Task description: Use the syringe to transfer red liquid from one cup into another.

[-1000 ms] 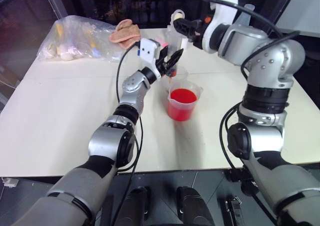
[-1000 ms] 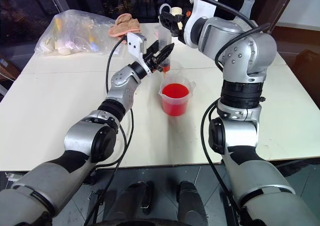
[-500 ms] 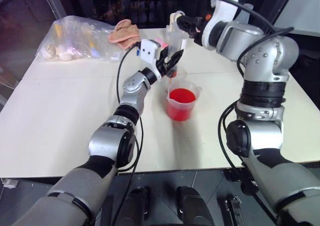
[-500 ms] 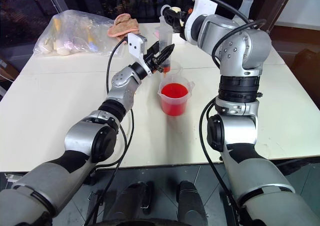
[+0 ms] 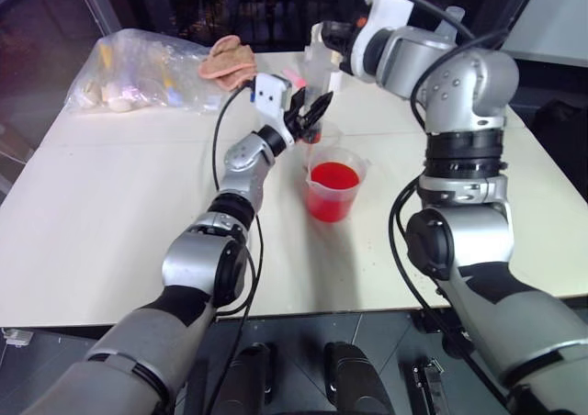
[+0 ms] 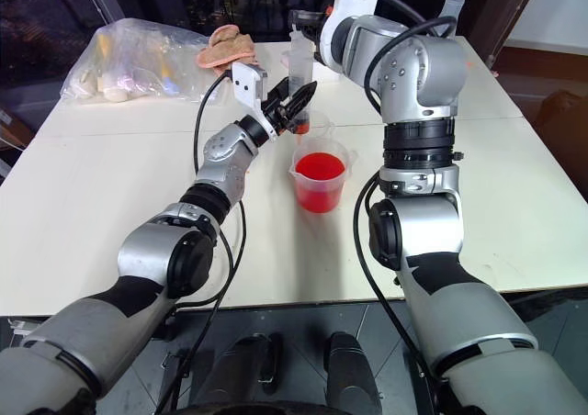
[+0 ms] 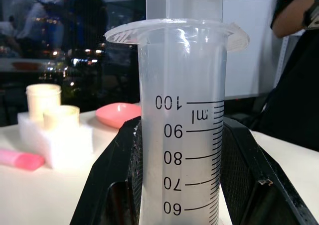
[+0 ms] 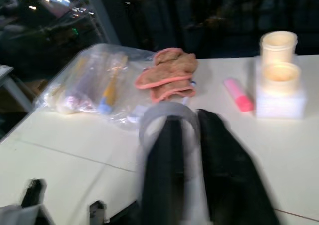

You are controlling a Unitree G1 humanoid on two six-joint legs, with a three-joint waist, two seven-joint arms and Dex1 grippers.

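1. Syringe (image 7: 182, 120): a large clear plastic barrel with a flared rim, a black printed millilitre scale and a white plunger, standing upright above the table.
2. The left gripper (image 6: 292, 102), with its two matte black fingers (image 7: 117, 185), is pinched on the barrel; in the left wrist view one finger presses each side of it.
3. The right gripper (image 8: 187, 155) reaches level from the right side to the plunger top; its black fingers are pressed together against the pale round plunger head (image 8: 167, 116).
4. A squat clear plastic measuring beaker (image 5: 334, 191) with a pouring spout on its rim stands on the table just nearer than the syringe.
5. Opaque tomato-red liquid (image 5: 334, 176) fills much of the beaker, its surface smooth and glossy.
6. A plain clear spoutless cup (image 6: 318, 123) stands just behind the beaker, below the syringe; whether the syringe tip is inside it cannot be told.
7. The table (image 5: 110, 213) is a flat, matte, cream-coloured surface with faint seams between panels.
8. Near the far left corner lies a crumpled clear plastic bag (image 5: 138, 71) holding pale and yellow items.
9. Beside the bag lies a folded tan cloth with pink edging (image 8: 167, 74), soft and rumpled.
10. Farther along the far edge lie a small pink marker (image 8: 238, 94) and a white block carrying two cream cylindrical pots (image 8: 279, 75).
11. A shallow pink bowl (image 7: 117, 114) sits near them.
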